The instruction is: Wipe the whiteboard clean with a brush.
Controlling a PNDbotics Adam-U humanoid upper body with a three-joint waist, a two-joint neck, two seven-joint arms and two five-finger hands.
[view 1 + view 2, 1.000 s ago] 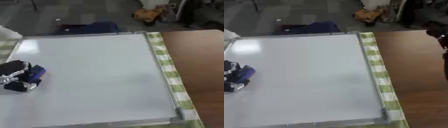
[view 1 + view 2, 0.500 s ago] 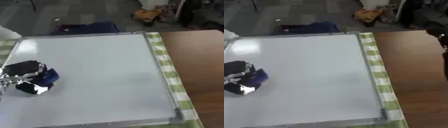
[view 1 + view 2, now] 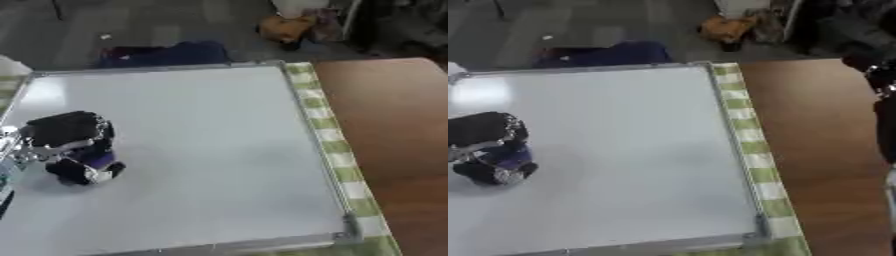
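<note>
A large whiteboard [image 3: 201, 150] with a silver frame lies flat on the table and looks blank. My left hand [image 3: 66, 132] is over its left part, fingers curled round a small blue and white brush [image 3: 92, 167] pressed on the board. My right hand [image 3: 881, 75] shows only as a dark shape at the right edge of the right eye view, over the brown table; I cannot make out how it is held.
A green and white checked cloth [image 3: 337, 150] runs along the board's right side. Bare brown table [image 3: 398, 125] lies beyond it. On the floor behind are a dark blue bundle [image 3: 162, 52] and an orange object [image 3: 289, 27].
My left hand has slid the brush to the right across the board's left part. The right hand has stayed where it was.
</note>
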